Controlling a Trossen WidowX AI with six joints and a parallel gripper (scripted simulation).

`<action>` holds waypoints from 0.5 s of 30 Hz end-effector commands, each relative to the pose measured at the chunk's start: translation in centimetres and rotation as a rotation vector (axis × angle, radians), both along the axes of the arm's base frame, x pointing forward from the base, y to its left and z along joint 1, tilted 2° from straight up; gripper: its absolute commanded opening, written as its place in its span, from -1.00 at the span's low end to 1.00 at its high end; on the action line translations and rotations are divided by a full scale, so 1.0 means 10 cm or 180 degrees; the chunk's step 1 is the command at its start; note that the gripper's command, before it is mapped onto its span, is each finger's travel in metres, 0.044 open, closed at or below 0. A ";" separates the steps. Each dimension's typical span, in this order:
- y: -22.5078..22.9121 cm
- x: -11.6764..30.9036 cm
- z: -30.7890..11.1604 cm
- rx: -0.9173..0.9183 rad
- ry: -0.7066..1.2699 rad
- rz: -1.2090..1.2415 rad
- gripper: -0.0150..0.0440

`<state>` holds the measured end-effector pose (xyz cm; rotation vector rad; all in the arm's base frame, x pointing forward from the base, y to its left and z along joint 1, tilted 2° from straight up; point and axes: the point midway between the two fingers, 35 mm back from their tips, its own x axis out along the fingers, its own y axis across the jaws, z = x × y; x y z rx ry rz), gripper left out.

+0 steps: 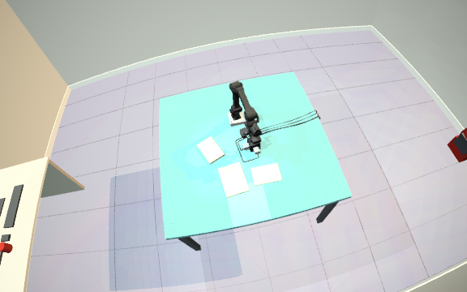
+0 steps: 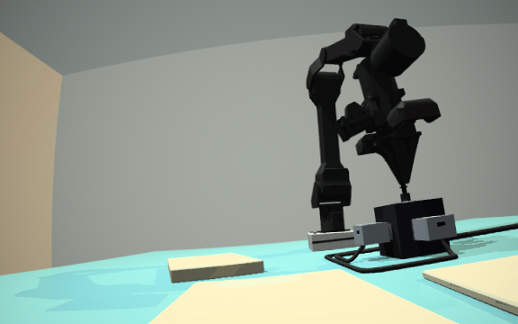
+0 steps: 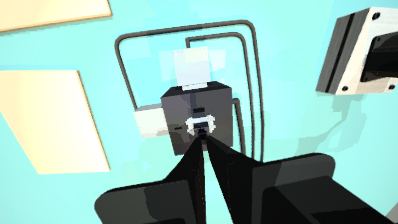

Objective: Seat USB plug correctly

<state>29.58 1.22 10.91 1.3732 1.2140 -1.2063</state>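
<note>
The black power cube [image 2: 400,229] [image 3: 222,107] stands on the table. The small dark USB plug [image 2: 405,197] [image 3: 201,128] stands upright at the cube's top face; no bare metal shows below its body in the exterior view. A bright outline surrounds it in the wrist view. My gripper [image 2: 404,184] [image 3: 203,140] points down from above, shut on the plug's upper end. The socket's inside and which way round the plug faces are hidden; full seating cannot be told.
Pale adapter blocks [image 2: 433,229] [image 3: 192,68] stick out of the cube's sides. Black cables [image 2: 362,271] [image 3: 257,75] loop around it and run to the table's edge. Flat cream boards [image 1: 233,179] [image 2: 216,265] [image 3: 50,120] lie nearby. The arm's pale base [image 2: 331,241] [image 3: 350,52] is behind the cube.
</note>
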 end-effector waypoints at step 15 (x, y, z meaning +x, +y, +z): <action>0.00 0.00 0.00 0.0000 -0.0001 0.0000 -0.40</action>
